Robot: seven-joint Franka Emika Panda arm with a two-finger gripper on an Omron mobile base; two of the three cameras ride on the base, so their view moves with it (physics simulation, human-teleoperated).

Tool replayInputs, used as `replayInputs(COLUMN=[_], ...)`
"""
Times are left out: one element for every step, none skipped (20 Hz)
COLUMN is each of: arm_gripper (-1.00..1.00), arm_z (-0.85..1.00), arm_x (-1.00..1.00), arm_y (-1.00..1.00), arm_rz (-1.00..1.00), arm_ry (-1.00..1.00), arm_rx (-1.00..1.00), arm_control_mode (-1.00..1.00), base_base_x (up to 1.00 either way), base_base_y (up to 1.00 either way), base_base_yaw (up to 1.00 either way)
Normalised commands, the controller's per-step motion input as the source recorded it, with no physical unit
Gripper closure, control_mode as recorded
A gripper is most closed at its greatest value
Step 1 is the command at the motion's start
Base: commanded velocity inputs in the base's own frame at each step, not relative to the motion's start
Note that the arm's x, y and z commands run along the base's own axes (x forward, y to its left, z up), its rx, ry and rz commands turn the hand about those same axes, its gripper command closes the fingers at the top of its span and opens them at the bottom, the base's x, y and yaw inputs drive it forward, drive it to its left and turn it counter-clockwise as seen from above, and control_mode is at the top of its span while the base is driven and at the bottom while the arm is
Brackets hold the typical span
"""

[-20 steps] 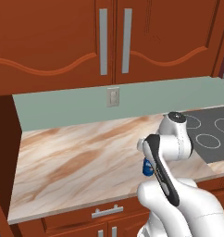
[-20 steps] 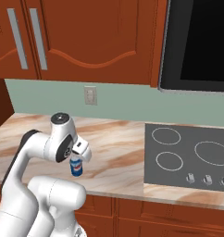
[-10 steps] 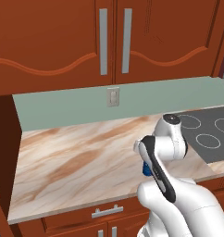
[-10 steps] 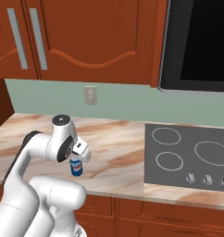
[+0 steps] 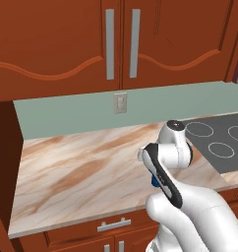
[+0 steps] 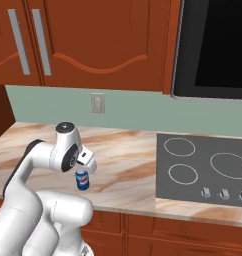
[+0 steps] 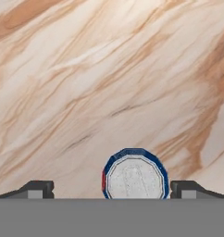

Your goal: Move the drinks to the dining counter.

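Blue can with white label (image 6: 83,180) stands upright on the marble counter (image 6: 128,165), off-centre beneath the wide-open gripper (image 7: 111,187) for grasping.

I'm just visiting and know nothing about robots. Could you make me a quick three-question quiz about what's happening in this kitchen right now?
1. True or false: the end effector is shut on the small blue can with a white label.
2. Where does the can stand? A) on the black cooktop B) on the beige-brown marble counter C) inside a cabinet
3. Fill in: from the hand view, the can's silver top lies ____ the two dark fingertips.

Key: 1 false, it is open; 2 B; 3 between.
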Motion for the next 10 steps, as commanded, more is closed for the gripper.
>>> replayInputs(arm_gripper=[-1.00,-1.00,-1.00,-1.00,-1.00,-1.00,-1.00,-1.00,-1.00,-1.00], arm_z=[-0.26,-0.21,-0.11,-0.06,-0.03,-0.02,-0.01,-0.04,-0.04,-0.02], arm_x=[0.00,0.00,0.00,0.00,0.00,0.00,0.00,0.00,0.00,0.00], arm_y=[-0.09,-0.26,-0.30,-0.22,-0.14,-0.11,-0.11,-0.06,-0.02,-0.05], arm_rz=[0.00,0.00,0.00,0.00,0.00,0.00,0.00,0.00,0.00,0.00], arm_ry=[0.00,0.00,0.00,0.00,0.00,0.00,0.00,0.00,0.00,0.00], arm_rx=[0.00,0.00,0.00,0.00,0.00,0.00,0.00,0.00,0.00,0.00], arm_control_mode=[-1.00,-1.00,-1.00,-1.00,-1.00,-1.00,-1.00,-1.00,-1.00,-1.00], base_base_x=[0.00,0.00,0.00,0.00,0.00,0.00,0.00,0.00,0.00,0.00], base_base_y=[0.00,0.00,0.00,0.00,0.00,0.00,0.00,0.00,0.00,0.00], base_base_yaw=[0.00,0.00,0.00,0.00,0.00,0.00,0.00,0.00,0.00,0.00])
